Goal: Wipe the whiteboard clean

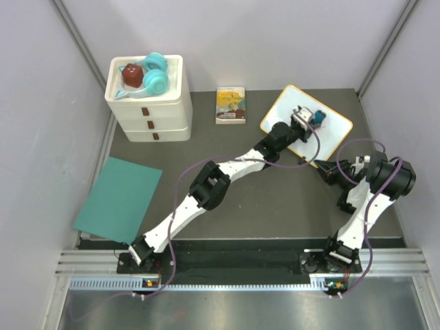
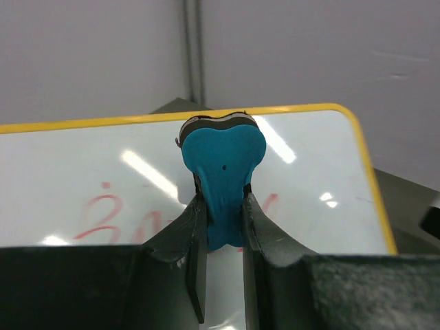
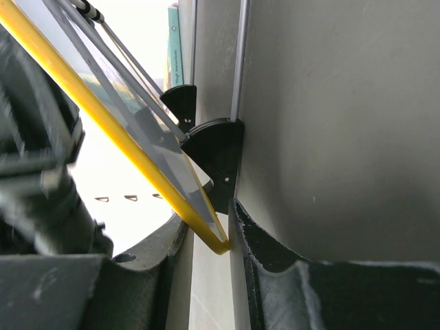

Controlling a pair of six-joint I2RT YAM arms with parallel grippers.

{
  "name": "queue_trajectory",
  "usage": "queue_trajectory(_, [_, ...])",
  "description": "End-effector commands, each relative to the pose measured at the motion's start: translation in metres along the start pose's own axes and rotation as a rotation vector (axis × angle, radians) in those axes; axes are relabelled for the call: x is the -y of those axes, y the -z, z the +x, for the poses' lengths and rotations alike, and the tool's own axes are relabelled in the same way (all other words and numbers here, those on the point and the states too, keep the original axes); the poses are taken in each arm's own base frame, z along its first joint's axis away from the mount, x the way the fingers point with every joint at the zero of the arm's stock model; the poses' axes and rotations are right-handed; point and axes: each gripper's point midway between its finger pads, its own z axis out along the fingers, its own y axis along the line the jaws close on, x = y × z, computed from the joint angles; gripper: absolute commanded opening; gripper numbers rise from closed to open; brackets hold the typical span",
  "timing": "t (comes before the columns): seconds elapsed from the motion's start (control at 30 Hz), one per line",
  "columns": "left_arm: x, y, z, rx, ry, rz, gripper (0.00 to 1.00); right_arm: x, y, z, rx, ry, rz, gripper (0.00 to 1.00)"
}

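The whiteboard (image 1: 335,135), white with a yellow frame, lies at an angle at the back right of the table. Faint red scribbles (image 2: 103,220) mark its surface (image 2: 89,161). My left gripper (image 1: 313,117) is over the board, shut on a teal eraser (image 2: 223,161) whose pad end rests against the white surface. In the left wrist view the gripper (image 2: 221,206) pinches the eraser's narrow lower part. My right gripper (image 1: 323,165) is at the board's near edge, with the yellow frame (image 3: 137,148) between its jaws (image 3: 210,220). A black foot (image 3: 216,155) shows under the board.
A white drawer unit (image 1: 150,103) at the back left carries teal headphones (image 1: 155,74) and a dark red object (image 1: 130,74). A small yellow picture book (image 1: 230,104) lies behind the middle. A teal sheet (image 1: 118,199) lies at the left. Walls enclose the table.
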Motion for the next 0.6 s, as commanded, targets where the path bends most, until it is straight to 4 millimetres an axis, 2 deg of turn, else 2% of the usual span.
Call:
queue_trajectory(0.0, [0.071,-0.001,-0.006,0.032,-0.004,0.191,0.0,-0.023,0.004,-0.005,0.047,0.114,-0.091,0.0])
queue_trajectory(0.1, [0.075,0.001,0.002,0.005,-0.011,0.195,0.0,-0.024,0.004,-0.005,0.048,0.116,-0.092,0.0])
queue_trajectory(0.13, [0.068,-0.001,-0.003,0.009,-0.011,0.16,0.0,-0.024,0.004,-0.005,0.048,0.118,-0.091,0.0])
queue_trajectory(0.17, [0.063,0.003,0.007,-0.018,-0.01,0.141,0.0,-0.024,0.004,-0.004,0.045,0.12,-0.092,0.0])
queue_trajectory(0.2, [0.056,0.004,0.007,-0.026,-0.011,0.126,0.0,-0.025,0.003,-0.004,0.042,0.126,-0.092,0.0])
queue_trajectory(0.23, [0.05,0.003,-0.013,0.007,-0.014,0.108,0.0,-0.023,0.002,-0.003,0.037,0.12,-0.082,0.0])
queue_trajectory(0.27, [0.046,0.011,0.003,-0.032,-0.012,0.102,0.0,-0.024,0.002,-0.003,0.033,0.126,-0.079,0.0])
queue_trajectory(0.3, [0.04,0.013,0.0,-0.03,-0.014,0.093,0.0,-0.029,0.001,-0.002,0.031,0.155,-0.082,0.0])
queue_trajectory(0.33, [0.037,0.014,-0.019,-0.012,-0.016,0.082,0.0,-0.031,0.001,-0.001,0.027,0.17,-0.08,0.0])
queue_trajectory(0.37, [0.032,0.02,-0.009,-0.045,-0.014,0.068,0.0,-0.026,0.0,0.002,0.016,0.152,-0.048,0.0])
queue_trajectory(0.4, [0.03,0.02,-0.027,-0.032,-0.016,0.06,0.0,-0.033,-0.001,0.002,0.013,0.201,-0.053,0.0])
queue_trajectory(0.43, [0.027,0.026,-0.019,-0.069,-0.014,0.048,0.0,-0.031,-0.002,0.004,0.003,0.2,-0.031,0.0])
queue_trajectory(0.47, [0.019,0.028,-0.022,-0.077,-0.038,0.025,0.0,-0.021,-0.004,0.006,-0.01,0.192,0.022,0.0])
queue_trajectory(0.5, [0.016,0.028,-0.036,-0.067,-0.039,0.015,0.0,-0.027,-0.005,0.01,-0.022,0.213,0.023,0.0])
queue_trajectory(0.53, [0.012,0.033,-0.03,-0.096,-0.038,0.002,0.0,-0.026,-0.006,0.011,-0.023,0.218,0.037,0.0])
queue_trajectory(0.57, [0.008,0.035,-0.033,-0.101,-0.038,-0.013,0.0,-0.022,-0.005,0.014,-0.037,0.213,0.061,0.0])
